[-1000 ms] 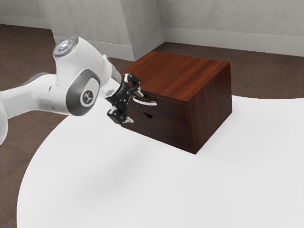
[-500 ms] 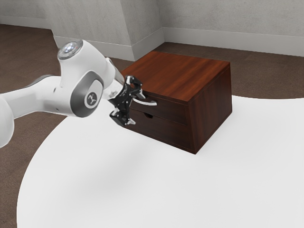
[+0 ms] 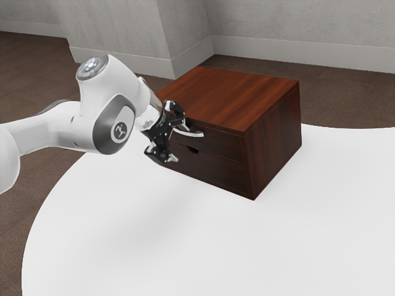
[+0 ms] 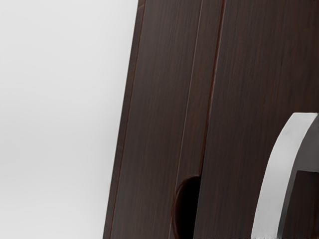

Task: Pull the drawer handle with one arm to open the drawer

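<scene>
The pincer [image 3: 173,135], jaws spread apart, straddles the silver handle [image 3: 190,131] of the top drawer [image 3: 213,140], which sits flush in the wooden cabinet [image 3: 247,105] near the table's [image 3: 185,246] far edge. Pulling before the jaws close would likely let the handle slip free, leaving the drawer shut.

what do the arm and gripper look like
The arm is glossy white with rounded links and grey joint housings; one carries a small white logo, another a round silver cap. The gripper is black with small pale metal details.
</scene>
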`<state>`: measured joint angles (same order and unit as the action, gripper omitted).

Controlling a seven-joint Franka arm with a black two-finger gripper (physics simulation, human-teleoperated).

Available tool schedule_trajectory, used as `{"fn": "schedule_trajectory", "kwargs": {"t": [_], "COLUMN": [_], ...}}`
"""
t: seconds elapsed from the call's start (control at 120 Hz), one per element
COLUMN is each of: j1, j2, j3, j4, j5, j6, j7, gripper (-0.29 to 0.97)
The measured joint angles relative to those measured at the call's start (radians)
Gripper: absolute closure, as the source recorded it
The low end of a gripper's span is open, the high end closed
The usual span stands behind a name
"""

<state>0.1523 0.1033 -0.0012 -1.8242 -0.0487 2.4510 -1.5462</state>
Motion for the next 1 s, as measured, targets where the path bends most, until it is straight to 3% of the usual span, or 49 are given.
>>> {"fn": "schedule_trajectory", "kwargs": {"t": [0.175, 0.383, 0.5, 1.0], "j1": [0.000, 0.003, 0.004, 0.005], "j2": [-0.004, -0.012, -0.023, -0.101], "j3": [0.000, 0.000, 0.002, 0.007], "j4": [0.001, 0.001, 0.000, -0.082], "j5": [0.003, 0.006, 0.005, 0.007], "j6": [0.001, -0.001, -0.004, -0.020], "j7": [-0.001, 0.007, 0.011, 0.017], "gripper": [0.24, 0.55, 0.67, 0.78]}}
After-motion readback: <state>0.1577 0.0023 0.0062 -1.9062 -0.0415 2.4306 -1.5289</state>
